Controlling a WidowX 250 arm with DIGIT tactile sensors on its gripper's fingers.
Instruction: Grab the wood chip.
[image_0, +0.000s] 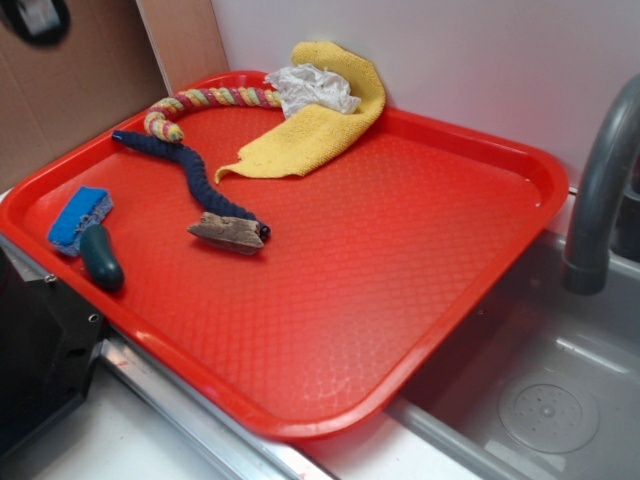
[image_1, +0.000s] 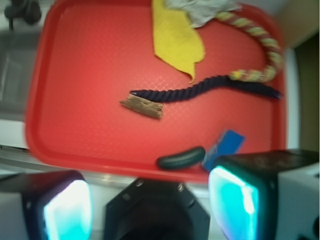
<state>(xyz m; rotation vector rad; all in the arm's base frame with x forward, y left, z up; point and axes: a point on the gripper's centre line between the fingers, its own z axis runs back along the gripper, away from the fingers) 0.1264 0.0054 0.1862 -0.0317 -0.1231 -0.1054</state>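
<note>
Chip: I see the wood chip (image_0: 226, 232) lying flat on the red tray (image_0: 400, 290), left of middle, touching the end of the blue rope (image_0: 180, 165).
Gripper: on my wrist view the gripper (image_1: 150, 205) hangs high above the tray's near edge, fingers (image_1: 67, 210) spread wide, holding nothing, well apart from the chip (image_1: 142, 106).
Brush: the scrub brush (image_0: 88, 235) lies near the tray's left rim.
Cloth: a yellow cloth (image_0: 320, 125) sits at the far corner with a white crumpled wad (image_0: 312, 88) on it.
Striped rope: a red-and-yellow rope (image_0: 205, 102) curves beside the cloth.
Sink: a sink (image_0: 560, 400) and faucet (image_0: 600, 180) sit right of the tray.
</note>
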